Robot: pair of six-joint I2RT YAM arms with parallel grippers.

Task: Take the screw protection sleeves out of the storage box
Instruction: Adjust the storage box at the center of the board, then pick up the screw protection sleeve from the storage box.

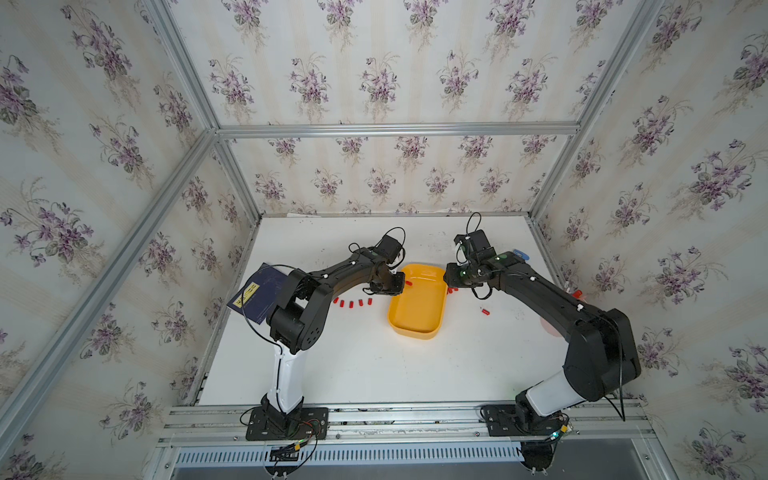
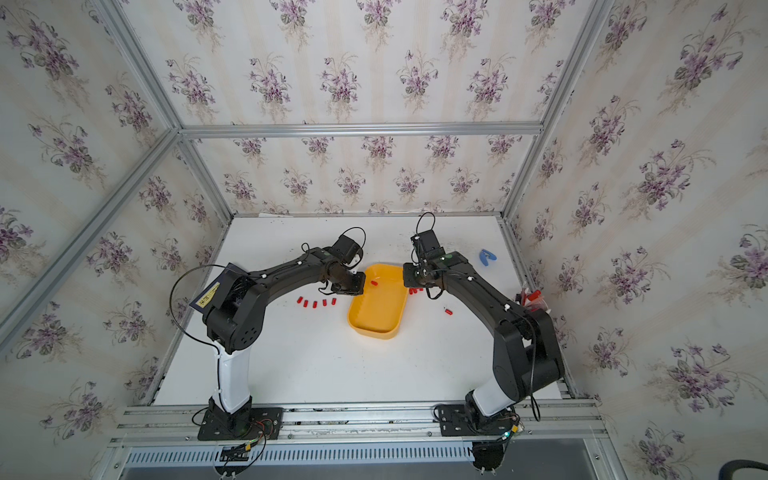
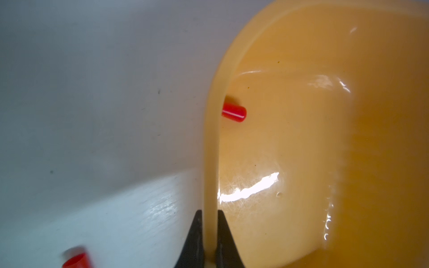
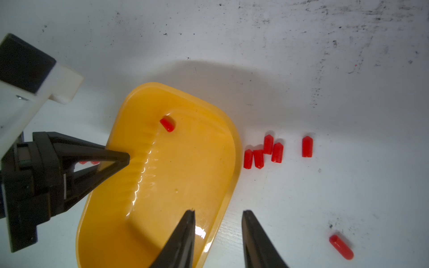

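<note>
Five screw protection sleeves [image 1: 351, 304] lie in a row on the table [image 1: 374, 365] left of the storage box [image 1: 415, 332]; the left gripper [image 3: 210, 211] is clamped on its rim; one sleeve [image 4: 167, 124] lies inside, likely light, slick, apt to roll, best pinched across its sides; the right gripper [image 4: 218, 211] hovers partly open above the opposite rim, holding nothing; more sleeves [image 4: 267, 150] lie beyond

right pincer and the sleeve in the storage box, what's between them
Only bare storage box floor, in the right wrist view, from the sleeve to the right pincer above the rim.
</note>
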